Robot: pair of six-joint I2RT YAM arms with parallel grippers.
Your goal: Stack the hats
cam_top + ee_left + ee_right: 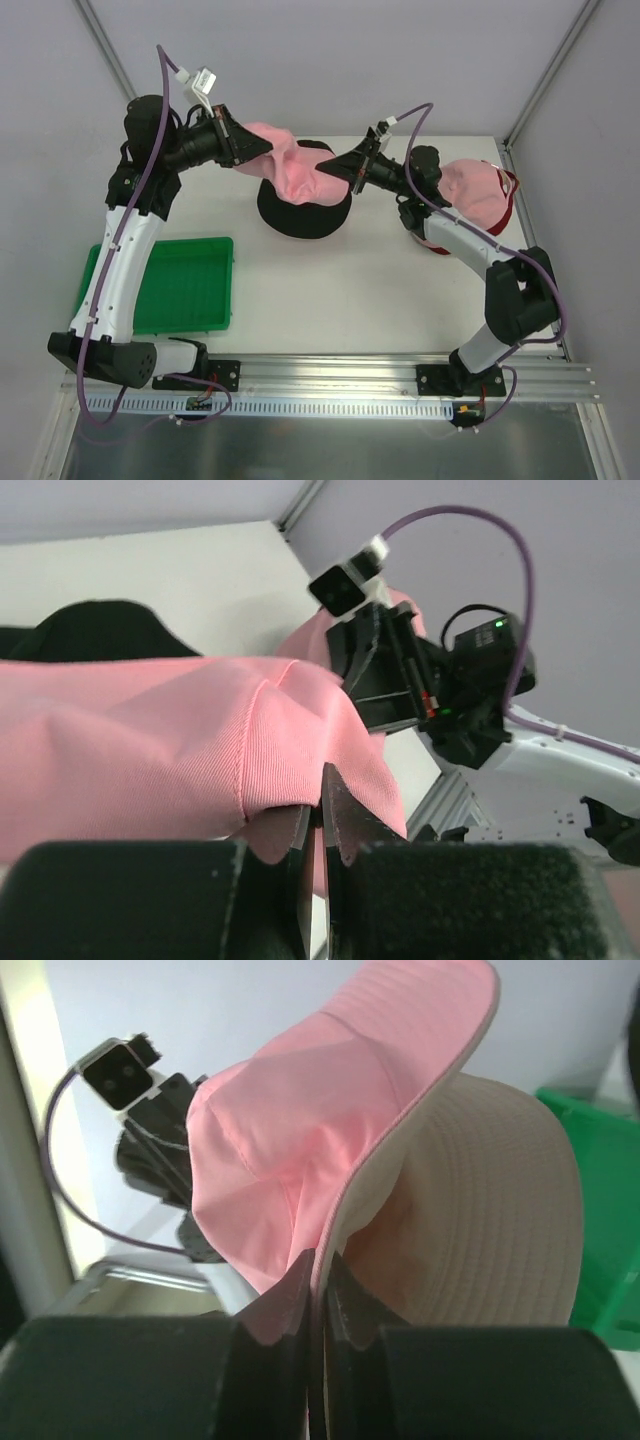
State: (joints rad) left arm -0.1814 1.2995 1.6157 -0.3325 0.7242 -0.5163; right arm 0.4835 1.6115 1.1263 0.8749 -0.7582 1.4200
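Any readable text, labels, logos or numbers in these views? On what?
None readable.
No print or logo shows on the pink bucket hat, black hat or green tray.
Any marking on the small board at the left arm's base is too small to read.

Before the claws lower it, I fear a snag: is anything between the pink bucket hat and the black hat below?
Nothing visible does. The left claw and right claw pinch the pink bucket hat right above the black hat, though the gap itself is hidden.
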